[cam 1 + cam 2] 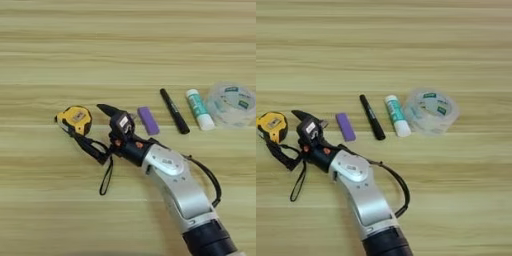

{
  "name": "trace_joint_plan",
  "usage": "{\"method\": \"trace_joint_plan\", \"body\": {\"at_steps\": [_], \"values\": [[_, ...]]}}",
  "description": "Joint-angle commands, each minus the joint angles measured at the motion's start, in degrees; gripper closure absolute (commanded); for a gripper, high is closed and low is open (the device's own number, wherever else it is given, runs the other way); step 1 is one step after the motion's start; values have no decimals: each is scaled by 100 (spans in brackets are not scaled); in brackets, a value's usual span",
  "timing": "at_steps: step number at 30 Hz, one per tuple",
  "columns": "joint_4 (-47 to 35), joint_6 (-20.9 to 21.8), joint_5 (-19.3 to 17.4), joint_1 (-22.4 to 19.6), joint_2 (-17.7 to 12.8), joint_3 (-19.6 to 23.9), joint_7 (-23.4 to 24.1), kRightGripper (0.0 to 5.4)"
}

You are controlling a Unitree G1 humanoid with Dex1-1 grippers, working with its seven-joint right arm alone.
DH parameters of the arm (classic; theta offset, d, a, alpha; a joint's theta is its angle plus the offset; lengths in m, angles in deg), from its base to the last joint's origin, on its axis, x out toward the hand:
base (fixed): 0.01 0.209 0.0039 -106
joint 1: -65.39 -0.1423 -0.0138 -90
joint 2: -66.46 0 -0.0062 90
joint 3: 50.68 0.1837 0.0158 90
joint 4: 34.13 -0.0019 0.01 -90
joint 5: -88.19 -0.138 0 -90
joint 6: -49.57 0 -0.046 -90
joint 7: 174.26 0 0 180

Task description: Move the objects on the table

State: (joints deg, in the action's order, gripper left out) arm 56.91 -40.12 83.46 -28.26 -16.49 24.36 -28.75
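Your right arm reaches in from the bottom edge, slanting up and to the left.

Its silver forearm (175, 185) ends in the right gripper (95, 135), just right of the tape measure (75, 120); the two black fingers (107, 109) stand spread apart, one tip above the other.
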Motion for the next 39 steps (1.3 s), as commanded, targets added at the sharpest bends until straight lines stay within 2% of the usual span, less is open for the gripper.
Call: {"method": "trace_joint_plan", "body": {"at_steps": [1,12,22,30,39], "values": [[161,61,35,-580,189,70,221,3],[1328,444,225,-1155,461,137,462,3],[1785,602,448,-1332,638,-86,375,3],[2290,692,494,-1592,782,20,507,3],[2501,773,506,-1693,826,194,666,123]]}}
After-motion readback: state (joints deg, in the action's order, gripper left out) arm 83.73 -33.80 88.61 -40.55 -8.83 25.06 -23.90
